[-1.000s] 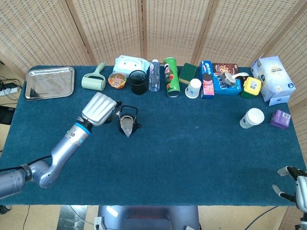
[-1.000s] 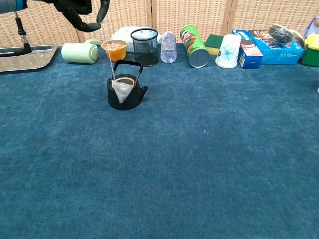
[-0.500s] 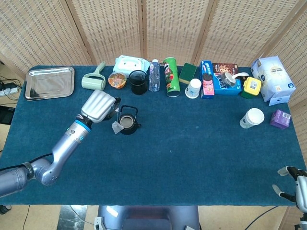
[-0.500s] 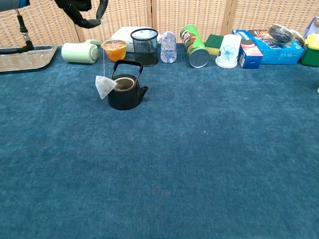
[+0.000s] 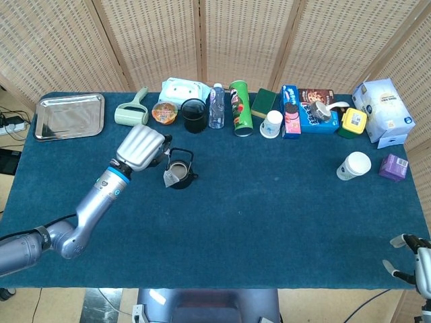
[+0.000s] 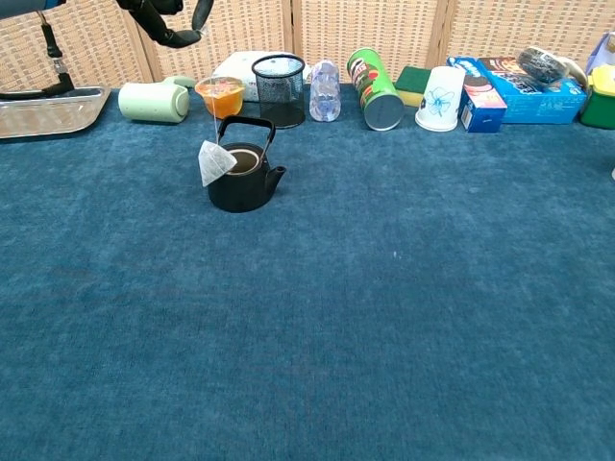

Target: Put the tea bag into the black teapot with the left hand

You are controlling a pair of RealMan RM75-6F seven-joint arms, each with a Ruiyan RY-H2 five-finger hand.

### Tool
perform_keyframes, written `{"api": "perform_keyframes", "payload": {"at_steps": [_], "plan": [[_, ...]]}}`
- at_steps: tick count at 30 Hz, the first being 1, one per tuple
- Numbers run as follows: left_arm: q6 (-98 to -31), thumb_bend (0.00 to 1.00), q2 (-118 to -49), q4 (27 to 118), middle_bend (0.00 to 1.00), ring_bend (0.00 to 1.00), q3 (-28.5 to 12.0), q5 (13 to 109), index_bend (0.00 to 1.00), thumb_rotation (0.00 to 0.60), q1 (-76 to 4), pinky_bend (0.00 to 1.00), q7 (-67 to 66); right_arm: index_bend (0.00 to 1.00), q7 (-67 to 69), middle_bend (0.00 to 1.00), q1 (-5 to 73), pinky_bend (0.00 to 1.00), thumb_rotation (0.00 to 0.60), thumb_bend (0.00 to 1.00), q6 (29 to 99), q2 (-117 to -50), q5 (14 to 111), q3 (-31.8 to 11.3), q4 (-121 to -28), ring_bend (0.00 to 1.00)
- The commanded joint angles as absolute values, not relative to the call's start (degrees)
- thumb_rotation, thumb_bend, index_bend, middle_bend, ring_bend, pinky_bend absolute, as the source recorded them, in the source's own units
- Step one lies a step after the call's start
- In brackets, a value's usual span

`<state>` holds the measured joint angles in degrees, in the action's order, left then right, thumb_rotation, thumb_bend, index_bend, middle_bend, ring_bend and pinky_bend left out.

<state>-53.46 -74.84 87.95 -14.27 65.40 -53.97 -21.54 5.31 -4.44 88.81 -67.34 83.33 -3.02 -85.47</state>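
Note:
The small black teapot point(image 5: 180, 172) point(image 6: 243, 180) stands on the blue cloth, left of centre, lid off and handle upright. A white pyramid tea bag point(image 6: 213, 162) point(image 5: 169, 176) hangs on its string at the pot's left rim, outside the opening. My left hand point(image 5: 141, 149) point(image 6: 173, 19) pinches the top of that string, up and to the left of the pot. Only the fingers point(image 5: 404, 242) of my right hand point(image 5: 412, 261) show, at the head view's bottom right corner, apart with nothing in them.
Along the back stand a steel tray point(image 5: 69, 116), lint roller point(image 5: 132, 112), orange cup point(image 6: 220, 95), mesh pen holder point(image 6: 280, 88), water bottle point(image 6: 325, 91), green chip can point(image 6: 374, 88) and boxes point(image 5: 310, 111). A paper cup point(image 5: 353, 165) stands at right.
The tea bag swung from over the pot's front out to its left, and now hangs back nearer, at the left rim. The left hand rose slightly.

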Motion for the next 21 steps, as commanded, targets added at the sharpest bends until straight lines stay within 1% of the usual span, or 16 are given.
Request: {"api": "perform_keyframes", "payload": {"at_steps": [1,12,21], "plan": [[-53.4,0.49,-75.0,87.6,1.0,0.99,-14.4,65.2,0.58,0.6,-54.3,0.91,-21.5,0.44,5.3,0.47,-4.5,0.37,0.6,0.21,88.9,-67.3,83.3,-3.1,-85.6,0.45],[-52.9,0.49,-75.4,86.8,1.0,0.99,-15.1,64.3,0.58,0.6,-55.4,0.91,-21.6,0.44,5.1,0.47,-4.6,0.37,0.6,0.21,88.7,-67.2,82.9,-3.2,-85.7,0.45],[-52.4,0.49,-76.0,85.6,1.0,0.99,-14.4,63.7,0.58,0.6,-55.7,0.91,-21.7,0.44,5.0,0.47,-4.6,0.37,0.6,0.21,88.6,-67.1,82.6,-3.3,-85.8,0.46]]}}
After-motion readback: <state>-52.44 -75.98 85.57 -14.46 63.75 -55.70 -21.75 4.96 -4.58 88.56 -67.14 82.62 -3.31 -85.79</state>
